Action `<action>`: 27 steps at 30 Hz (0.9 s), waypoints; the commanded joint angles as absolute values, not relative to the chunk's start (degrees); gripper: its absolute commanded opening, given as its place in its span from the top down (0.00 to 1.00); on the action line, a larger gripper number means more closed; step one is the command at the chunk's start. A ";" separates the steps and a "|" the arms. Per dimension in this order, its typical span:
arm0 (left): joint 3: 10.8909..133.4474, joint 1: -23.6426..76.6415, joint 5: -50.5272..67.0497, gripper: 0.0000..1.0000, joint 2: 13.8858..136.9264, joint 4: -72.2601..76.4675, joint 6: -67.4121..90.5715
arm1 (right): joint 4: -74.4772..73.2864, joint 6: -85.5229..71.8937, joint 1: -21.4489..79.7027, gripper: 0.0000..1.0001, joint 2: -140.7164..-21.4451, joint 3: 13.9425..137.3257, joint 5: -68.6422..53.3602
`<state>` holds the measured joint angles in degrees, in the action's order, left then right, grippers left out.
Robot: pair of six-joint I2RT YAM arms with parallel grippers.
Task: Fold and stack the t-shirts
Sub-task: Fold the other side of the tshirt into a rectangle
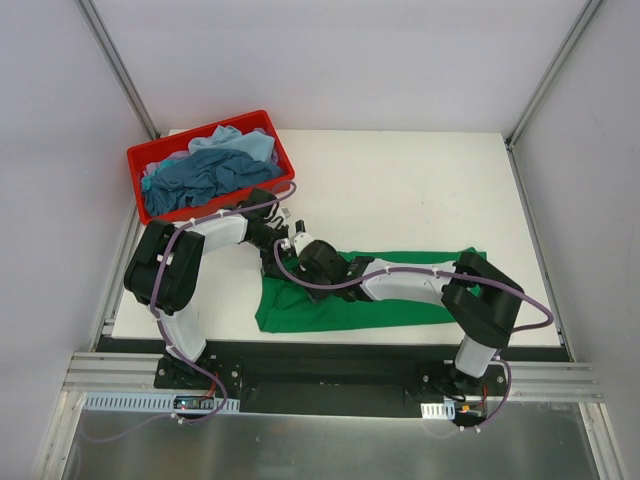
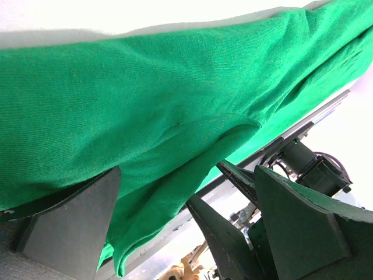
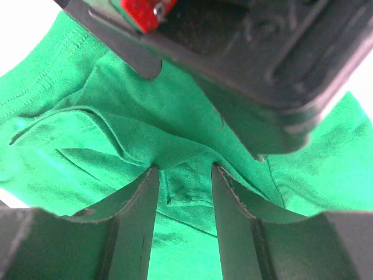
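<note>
Top view: green t-shirt [image 1: 340, 305] lying in a long band on the table [image 1: 420, 190]; teal t-shirt [image 1: 210, 175] and pale blue t-shirt [image 1: 245, 140] heaped in the red bin [image 1: 150, 160], beyond the green t-shirt's left end
Left wrist: my left hand [image 2: 169, 175] wide open against the green t-shirt, gripping nothing
Right wrist: my right hand [image 3: 185, 172] with fingers parted, over a fold of the green t-shirt
</note>
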<state>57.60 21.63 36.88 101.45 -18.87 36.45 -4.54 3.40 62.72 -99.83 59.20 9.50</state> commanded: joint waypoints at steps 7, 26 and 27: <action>57.57 21.01 33.13 0.01 100.72 -21.18 33.66 | -3.33 4.22 62.67 0.58 -95.71 55.20 3.18; 57.66 21.01 32.78 0.01 100.46 -21.18 33.75 | -6.15 3.16 62.75 0.96 -95.37 54.93 12.22; 57.66 21.01 32.78 0.01 100.46 -21.36 33.75 | -5.89 2.99 62.75 1.00 -94.58 54.67 12.04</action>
<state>57.60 21.63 36.84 101.45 -18.96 36.42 -4.25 3.46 62.72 -98.13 54.72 9.96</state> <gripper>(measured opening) 0.990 0.060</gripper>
